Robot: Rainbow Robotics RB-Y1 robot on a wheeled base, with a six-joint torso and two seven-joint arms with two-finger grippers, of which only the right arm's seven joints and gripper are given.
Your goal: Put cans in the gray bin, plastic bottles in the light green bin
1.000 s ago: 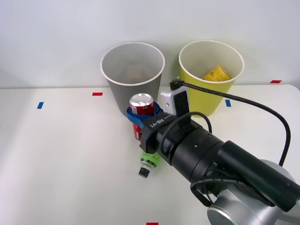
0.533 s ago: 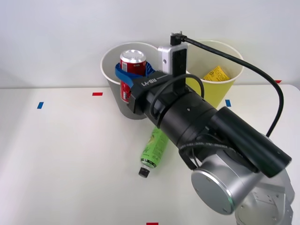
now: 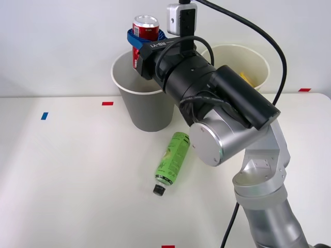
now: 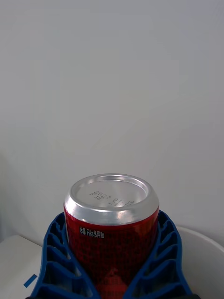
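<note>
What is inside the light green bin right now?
A bit of something yellow shows against the light green bin's white inner wall. The right arm covers the lower left of the opening, so some of the inside cannot be seen.

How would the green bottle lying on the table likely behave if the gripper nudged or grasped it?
The green bottle lies on its side on the table, so a sideways nudge would probably roll it. Its round, glossy label may slip between the fingers. It looks slim and is probably light, so it could skid rather than stay put.
</note>
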